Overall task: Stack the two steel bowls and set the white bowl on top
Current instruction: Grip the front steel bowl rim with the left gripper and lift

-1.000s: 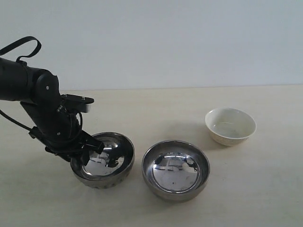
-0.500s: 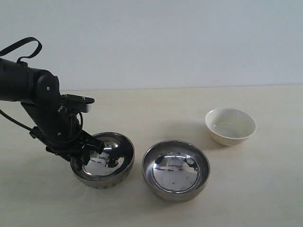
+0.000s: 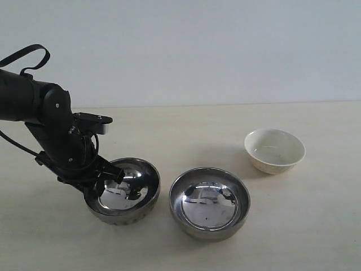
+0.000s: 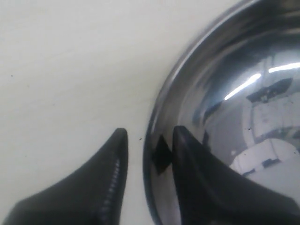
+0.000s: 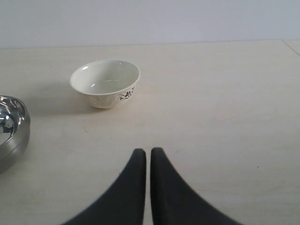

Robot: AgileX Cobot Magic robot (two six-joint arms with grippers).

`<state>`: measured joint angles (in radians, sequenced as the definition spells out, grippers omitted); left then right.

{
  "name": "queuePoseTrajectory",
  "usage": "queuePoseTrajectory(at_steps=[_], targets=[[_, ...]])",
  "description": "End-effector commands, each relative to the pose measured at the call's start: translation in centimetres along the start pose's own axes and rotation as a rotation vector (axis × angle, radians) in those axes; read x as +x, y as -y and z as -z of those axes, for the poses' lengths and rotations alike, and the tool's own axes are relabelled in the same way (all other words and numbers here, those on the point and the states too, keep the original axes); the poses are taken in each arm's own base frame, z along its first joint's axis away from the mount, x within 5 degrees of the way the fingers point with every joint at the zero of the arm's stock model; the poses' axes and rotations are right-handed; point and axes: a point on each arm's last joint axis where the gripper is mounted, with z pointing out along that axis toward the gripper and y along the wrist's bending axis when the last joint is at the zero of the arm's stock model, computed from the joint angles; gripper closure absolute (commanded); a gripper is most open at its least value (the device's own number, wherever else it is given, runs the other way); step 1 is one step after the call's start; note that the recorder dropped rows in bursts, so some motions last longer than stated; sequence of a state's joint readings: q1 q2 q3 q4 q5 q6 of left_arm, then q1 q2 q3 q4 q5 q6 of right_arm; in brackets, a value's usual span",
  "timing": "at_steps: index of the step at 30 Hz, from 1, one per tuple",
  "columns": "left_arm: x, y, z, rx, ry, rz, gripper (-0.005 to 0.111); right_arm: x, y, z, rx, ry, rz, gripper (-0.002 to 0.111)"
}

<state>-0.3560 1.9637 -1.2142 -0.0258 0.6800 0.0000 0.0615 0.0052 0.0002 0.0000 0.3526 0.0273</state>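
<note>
We see a big pale table with three bowls on it. The black left arm comes in from the left edge and bends down to the first steel bowl, which sits near the front edge, on the left part of the table. The second steel bowl sits just beside it, near the middle of the front edge, and the two do not touch. Both are shiny and stand open side up. The white bowl is smaller. It stands alone, farther back and nearer the right edge, well apart from the steel bowls, open side up too. The left gripper is partly open over the rim of the first steel bowl. One finger is inside the bowl and one is outside. We can see a thin strip of table between the outer finger and the rim, so it does not squeeze the bowl. The right gripper is closed, its two fingers pressed together, and it holds nothing.
</note>
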Motion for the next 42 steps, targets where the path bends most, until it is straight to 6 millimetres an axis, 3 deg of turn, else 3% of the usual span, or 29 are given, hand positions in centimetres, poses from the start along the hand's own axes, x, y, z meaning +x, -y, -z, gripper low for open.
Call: queuePoseTrajectory(at_steps=[1, 3, 15, 28, 34, 42], targets=[[0.0, -0.1, -0.1, 0.006, 0.004, 0.019, 0.095, -0.1, 0.0, 0.0, 0.001, 0.017, 0.003, 0.108], [0.0, -0.1, -0.1, 0.006, 0.004, 0.019, 0.103, -0.1, 0.0, 0.0, 0.001, 0.017, 0.003, 0.108], [0.3, -0.1, 0.4, 0.005, -0.021, 0.009, 0.103, -0.1, 0.0, 0.0, 0.001, 0.017, 0.003, 0.108], [0.1, 0.0, 6.4, 0.005, 0.107, -0.015, 0.103, -0.1, 0.0, 0.0, 0.001, 0.017, 0.003, 0.108], [0.0, 0.4, 7.5, 0.046, 0.130, 0.002, 0.103, -0.1, 0.0, 0.0, 0.001, 0.017, 0.003, 0.108], [-1.2, 2.2, 9.3, 0.238, 0.164, -0.020, 0.103, -0.1, 0.0, 0.0, 0.001, 0.017, 0.003, 0.108]])
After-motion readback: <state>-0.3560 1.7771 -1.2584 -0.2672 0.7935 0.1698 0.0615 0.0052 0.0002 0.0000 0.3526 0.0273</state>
